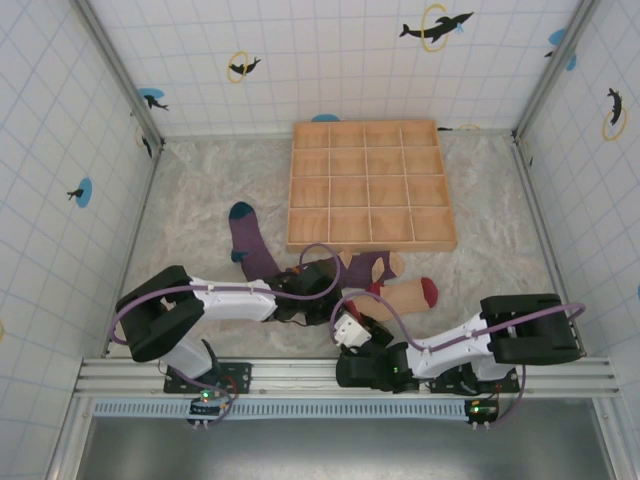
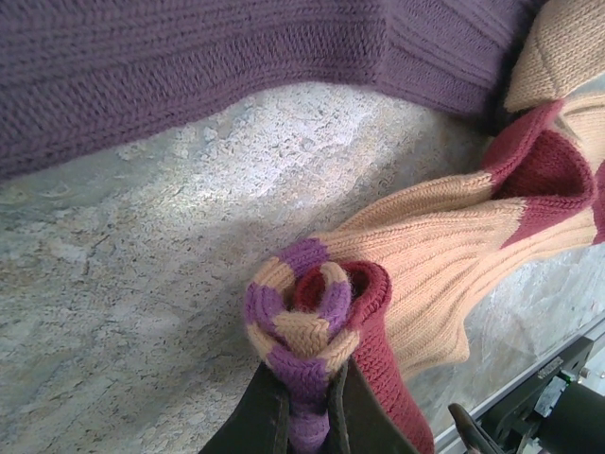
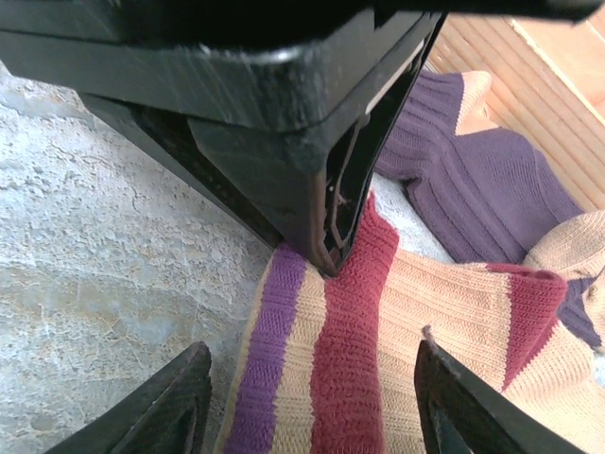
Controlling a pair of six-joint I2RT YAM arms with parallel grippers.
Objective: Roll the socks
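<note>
In the left wrist view my left gripper (image 2: 307, 383) is shut on a small rolled end (image 2: 307, 317) of purple-and-tan striped knit, with a dark-red cuff curled round it. The tan sock (image 2: 444, 246) trails off to the right from that roll. From above, the left gripper (image 1: 318, 282) sits at the near end of the tan sock (image 1: 405, 295) and the purple sock with tan stripes (image 1: 368, 265). My right gripper (image 3: 312, 407) is open, its fingers (image 3: 175, 407) straddling the striped cuffs (image 3: 326, 350) just below the left gripper's black jaws. A purple sock with a teal toe (image 1: 246, 240) lies flat to the left.
A wooden grid tray (image 1: 370, 245) with several compartments stands behind the socks, its edge close to the purple sock (image 3: 473, 180) in the right wrist view. The metal rail (image 1: 340, 372) runs along the near edge. Tiled walls enclose the mottled grey mat (image 1: 200, 190).
</note>
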